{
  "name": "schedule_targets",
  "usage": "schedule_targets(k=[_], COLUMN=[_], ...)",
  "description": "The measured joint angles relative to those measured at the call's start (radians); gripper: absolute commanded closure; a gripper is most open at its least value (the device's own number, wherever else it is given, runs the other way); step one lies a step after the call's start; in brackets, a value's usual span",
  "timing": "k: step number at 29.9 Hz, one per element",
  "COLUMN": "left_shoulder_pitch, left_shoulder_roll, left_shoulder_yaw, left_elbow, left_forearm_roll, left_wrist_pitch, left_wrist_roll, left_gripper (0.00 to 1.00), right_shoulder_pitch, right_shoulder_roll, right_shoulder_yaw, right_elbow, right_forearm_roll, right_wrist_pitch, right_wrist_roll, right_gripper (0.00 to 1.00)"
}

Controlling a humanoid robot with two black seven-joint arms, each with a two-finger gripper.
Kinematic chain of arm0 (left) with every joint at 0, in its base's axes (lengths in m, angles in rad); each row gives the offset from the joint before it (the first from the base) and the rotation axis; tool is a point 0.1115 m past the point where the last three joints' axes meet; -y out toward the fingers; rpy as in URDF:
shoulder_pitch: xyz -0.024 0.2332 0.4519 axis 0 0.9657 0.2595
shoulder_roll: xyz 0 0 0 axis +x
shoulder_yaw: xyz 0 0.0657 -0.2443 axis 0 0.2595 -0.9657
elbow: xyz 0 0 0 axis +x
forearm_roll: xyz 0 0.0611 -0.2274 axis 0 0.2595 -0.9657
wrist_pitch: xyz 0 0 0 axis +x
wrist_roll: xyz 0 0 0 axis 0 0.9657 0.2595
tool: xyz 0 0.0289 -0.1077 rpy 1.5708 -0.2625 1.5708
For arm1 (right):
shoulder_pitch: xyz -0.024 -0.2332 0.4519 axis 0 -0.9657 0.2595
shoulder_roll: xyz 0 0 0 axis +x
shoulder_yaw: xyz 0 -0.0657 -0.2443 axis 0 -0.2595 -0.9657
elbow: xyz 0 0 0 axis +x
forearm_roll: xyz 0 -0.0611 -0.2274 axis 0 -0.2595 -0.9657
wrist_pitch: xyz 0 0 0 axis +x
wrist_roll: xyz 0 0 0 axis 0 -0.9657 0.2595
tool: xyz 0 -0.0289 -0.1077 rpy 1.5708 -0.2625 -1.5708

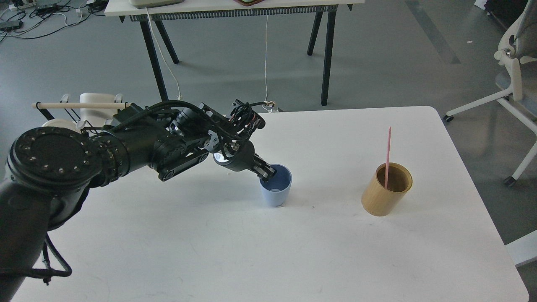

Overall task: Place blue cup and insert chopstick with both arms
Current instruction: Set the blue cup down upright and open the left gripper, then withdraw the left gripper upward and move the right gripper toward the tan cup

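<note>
Your left arm [126, 147] comes in from the left edge and reaches low across the white tabletop [235, 251], with its left end effector [267, 172] at the far-left rim of the blue cup [275, 185]. The fingers look pinched on that rim, one inside the cup and one outside, but they're dark and small so treat the grip as likely, not certain. The cup stands upright around mid-tabletop, mouth open to you. Well apart to its right stands the tan wooden holder [387, 189], also upright, with the pink chopstick [388, 153] standing in it, leaning slightly and poking well above the rim. Your right arm and its end effector aren't in frame. Further back at the left, behind the arm, a wire rack [69, 110] with a pale wooden rod holds white dishes. Beyond the tabletop: black-legged desk [235, 10] and an office chair [516, 71] at far right.
</note>
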Motion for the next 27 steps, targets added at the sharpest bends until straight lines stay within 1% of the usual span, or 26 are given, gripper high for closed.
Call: schedule_targets(k=[2,5,7,10,12,14,17,22,27], left_shoulder_pitch=[0.000,0.009,0.021,0.053,0.079,0.114,0.169,0.289,0.406], left_shoulder_roll=[0.000,0.000,0.000,0.000,0.000,0.004,0.064,0.202,0.268], left_shoulder_yaw=[-0.031,-0.073,-0.111,-0.219,-0.311,-0.411,-0.539,-0.783,-1.012], left_elbow=[-0.003,-0.006,-0.008,-0.010,-0.011,-0.017,-0.044,-0.157,-0.236], left_forearm_roll=[0.000,0.000,-0.004,-0.042,-0.089,-0.140,-0.192,-0.293,-0.417], left_wrist_pitch=[-0.003,-0.007,-0.018,-0.038,-0.041,-0.042,-0.043,-0.043,-0.043], left_wrist_roll=[0.000,0.000,0.000,0.000,0.000,0.000,0.000,0.000,0.000], left_gripper=[0.52,0.39,0.32,0.23,0.20,0.20,0.18,0.17,0.15], right_shoulder_pitch=[0.000,0.001,0.001,0.007,0.016,0.037,0.071,0.084,0.077], right_shoulder_roll=[0.000,0.001,0.000,-0.008,-0.011,-0.011,-0.014,-0.045,-0.074], right_shoulder_yaw=[0.000,-0.003,-0.004,-0.006,-0.015,-0.026,-0.046,-0.058,-0.062], right_elbow=[0.002,0.007,0.013,0.024,0.029,0.033,0.060,0.215,0.386], right_forearm_roll=[0.000,-0.002,-0.009,-0.023,-0.053,-0.112,-0.236,-0.497,-0.789], right_wrist_pitch=[0.000,0.000,0.000,0.000,0.000,0.000,0.000,0.000,0.000], right_wrist_roll=[0.000,0.000,0.000,0.000,0.000,0.000,0.000,0.000,0.000], right_gripper=[0.02,0.02,0.02,0.02,0.02,0.02,0.02,0.02,0.02])
